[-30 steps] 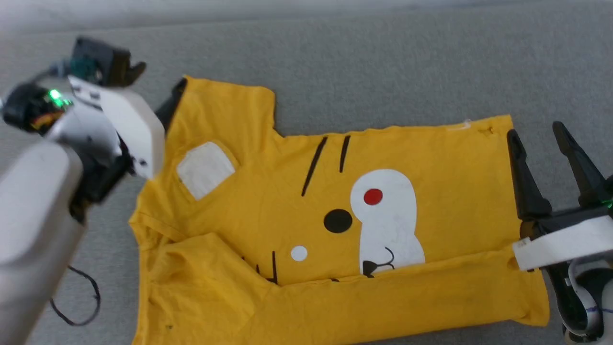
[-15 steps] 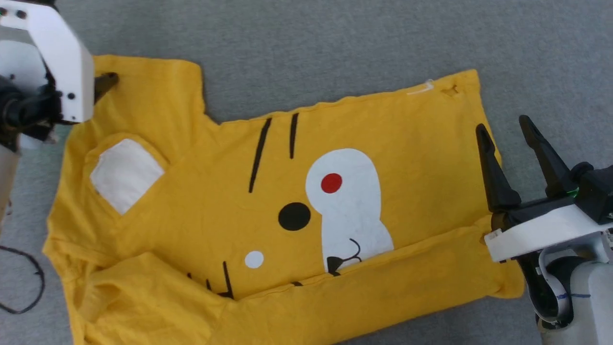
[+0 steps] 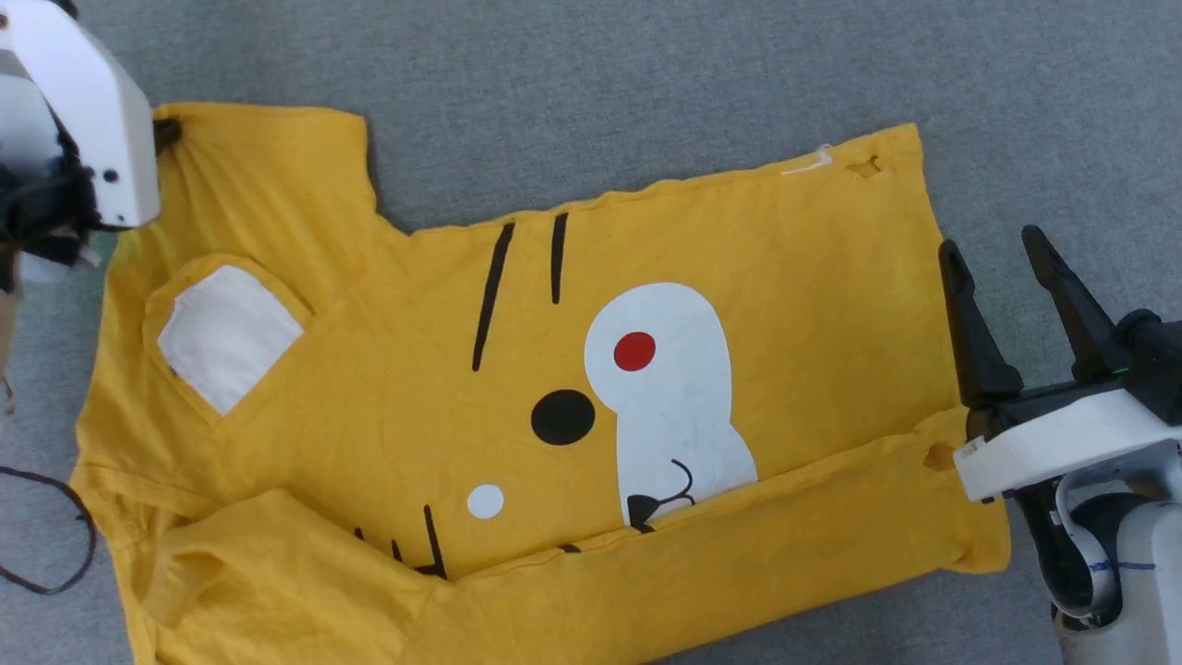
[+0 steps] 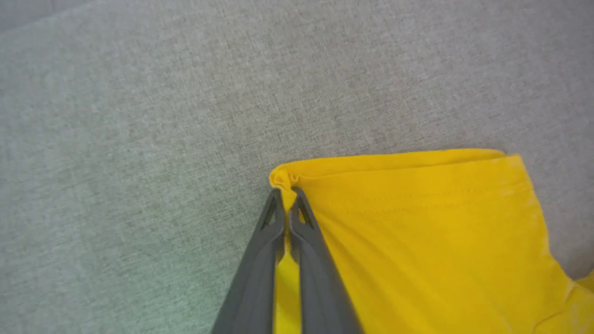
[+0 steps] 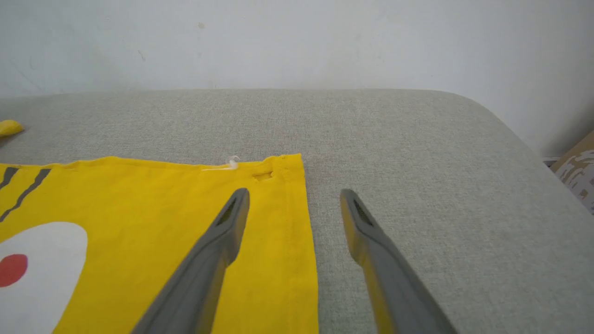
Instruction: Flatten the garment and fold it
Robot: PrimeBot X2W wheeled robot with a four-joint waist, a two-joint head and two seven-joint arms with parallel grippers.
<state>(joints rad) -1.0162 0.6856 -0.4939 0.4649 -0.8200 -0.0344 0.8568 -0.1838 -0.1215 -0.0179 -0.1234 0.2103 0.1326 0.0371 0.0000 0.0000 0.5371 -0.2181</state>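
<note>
We see garment (image 3: 813, 277) lying print-up on grey cushion (image 3: 646, 83), near edge folded over print. Our left gripper (image 4: 287, 197) pinches sleeve corner. Our right gripper (image 5: 294, 199) spread: one finger over hem, other over cushion.

Grey woven upholstered surface (image 5: 417, 139), plain white wall (image 5: 297, 41) behind, even light

You've got bare grey surface (image 3: 646, 74) all along the far side of the garment (image 3: 813, 277) and right of its hem. The right gripper (image 3: 988, 238) straddles that hem edge, jaws spread, one finger over cloth, one over bare surface. Left side is tighter: a black cable (image 3: 92, 545) loops just beside the garment's edge, and the left gripper (image 4: 287, 197) is pinched on the sleeve corner. A wall (image 5: 297, 41) backs the far edge.
</note>
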